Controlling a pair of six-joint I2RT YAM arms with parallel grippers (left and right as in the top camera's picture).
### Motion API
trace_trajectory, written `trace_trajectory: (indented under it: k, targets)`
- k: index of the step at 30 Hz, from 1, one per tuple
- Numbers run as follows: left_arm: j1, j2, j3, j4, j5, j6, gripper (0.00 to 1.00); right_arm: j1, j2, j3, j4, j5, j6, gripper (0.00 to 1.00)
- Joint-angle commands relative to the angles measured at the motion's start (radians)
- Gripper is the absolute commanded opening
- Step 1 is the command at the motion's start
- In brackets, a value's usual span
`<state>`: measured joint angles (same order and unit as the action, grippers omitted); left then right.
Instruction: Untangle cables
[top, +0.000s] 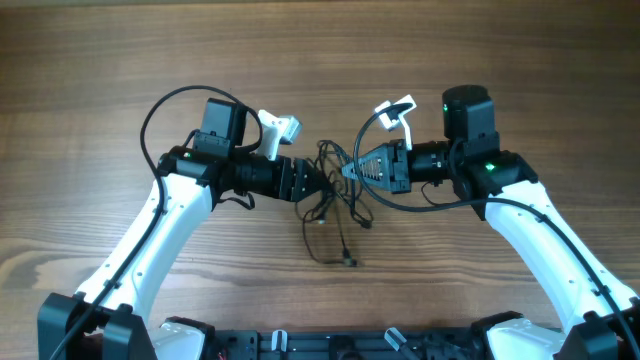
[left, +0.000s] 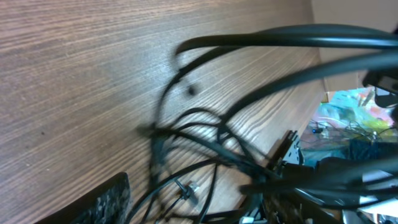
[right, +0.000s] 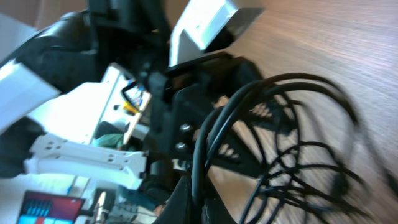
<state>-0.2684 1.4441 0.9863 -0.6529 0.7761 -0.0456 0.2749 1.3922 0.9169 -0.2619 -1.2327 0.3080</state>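
The cables (top: 335, 200) are thin black wires in a loose tangle at the table's middle, between my two grippers. One strand trails toward me and ends in a small plug (top: 350, 262). My left gripper (top: 318, 180) is at the tangle's left edge. In the left wrist view its jaws (left: 199, 208) look open, with loops of the cables (left: 205, 143) and a small plug (left: 186, 186) between them. My right gripper (top: 350, 172) is at the tangle's right edge. In the right wrist view its jaws (right: 198, 202) are shut on several strands of the cables (right: 298, 155).
The tabletop is wood (top: 320, 50). The left arm's white camera mount (top: 280, 127) and the right arm's white mount (top: 398, 110) stand close on either side of the tangle. Thicker black arm cables (top: 160, 110) loop beside each arm. The two grippers nearly face each other.
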Motion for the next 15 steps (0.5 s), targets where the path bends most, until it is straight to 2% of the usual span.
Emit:
trace_trajectory:
  k: [1, 2, 6, 11, 15]
  targets:
    - [-0.005, 0.010, -0.001, 0.044, -0.014, -0.022, 0.54, 0.002, 0.004, 0.011, 0.008, -0.097, -0.011, 0.04]
    - [-0.005, 0.010, -0.001, 0.051, -0.009, -0.023, 0.49, 0.002, 0.004, 0.011, 0.007, -0.096, -0.010, 0.04]
    - [-0.005, 0.010, -0.001, 0.086, 0.085, -0.074, 0.50, 0.002, 0.004, 0.011, 0.007, -0.051, 0.016, 0.04]
    - [-0.011, 0.010, -0.001, -0.015, 0.105, -0.058, 0.50, 0.002, 0.005, 0.011, 0.008, 0.095, 0.063, 0.04]
    - [-0.016, 0.010, -0.001, -0.083, 0.098, 0.008, 0.50, 0.002, 0.005, 0.011, 0.016, 0.163, 0.103, 0.04]
